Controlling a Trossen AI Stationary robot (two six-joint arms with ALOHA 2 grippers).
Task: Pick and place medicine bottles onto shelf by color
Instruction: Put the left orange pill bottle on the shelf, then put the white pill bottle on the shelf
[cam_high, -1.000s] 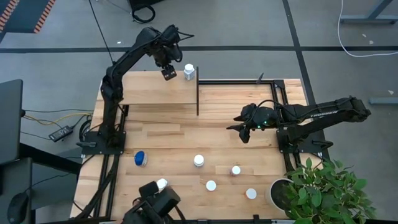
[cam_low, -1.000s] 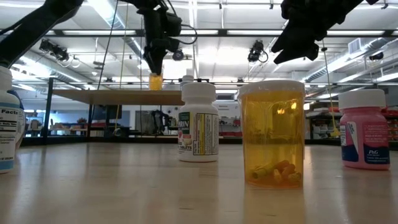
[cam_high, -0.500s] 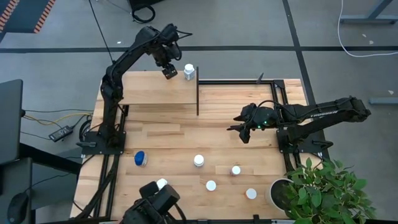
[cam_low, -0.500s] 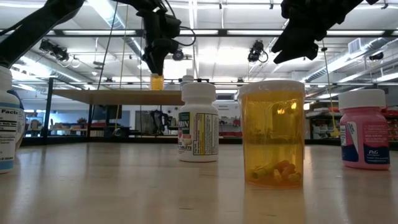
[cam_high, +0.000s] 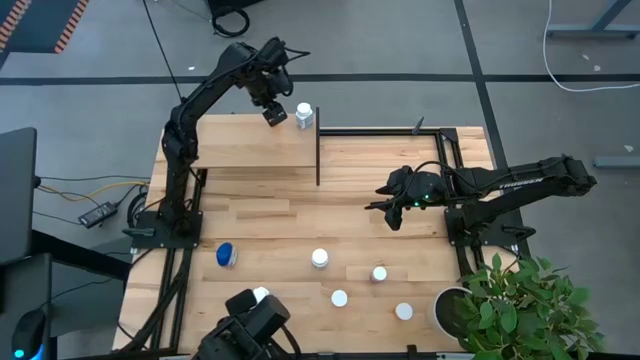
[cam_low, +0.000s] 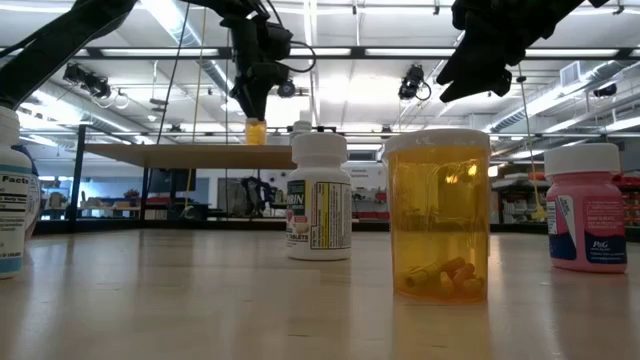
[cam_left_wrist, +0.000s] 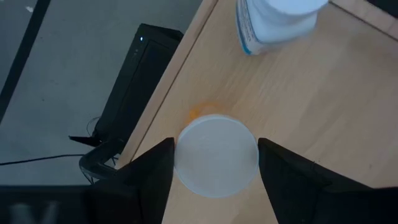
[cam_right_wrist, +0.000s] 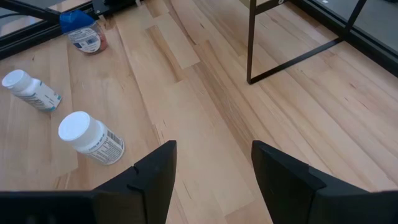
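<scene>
Left gripper (cam_high: 272, 113) clamped on orange bottle (cam_left_wrist: 216, 154) near shelf (cam_high: 240, 150) back edge; right gripper (cam_high: 392, 214) apart, empty.

Counter (cam_high: 270, 215): light wood planks, pale and honey-toned strips. Shelf (cam_high: 235, 145): light wood board on a black frame. Both arms: black. Bottles: one blue-capped (cam_high: 226, 254); one translucent orange with a white cap (cam_low: 437, 215); one white with a printed green-and-black label (cam_low: 319, 197); one pink with a white cap (cam_low: 587, 207). Floor: grey. Plant (cam_high: 525, 310): green leaves.
</scene>
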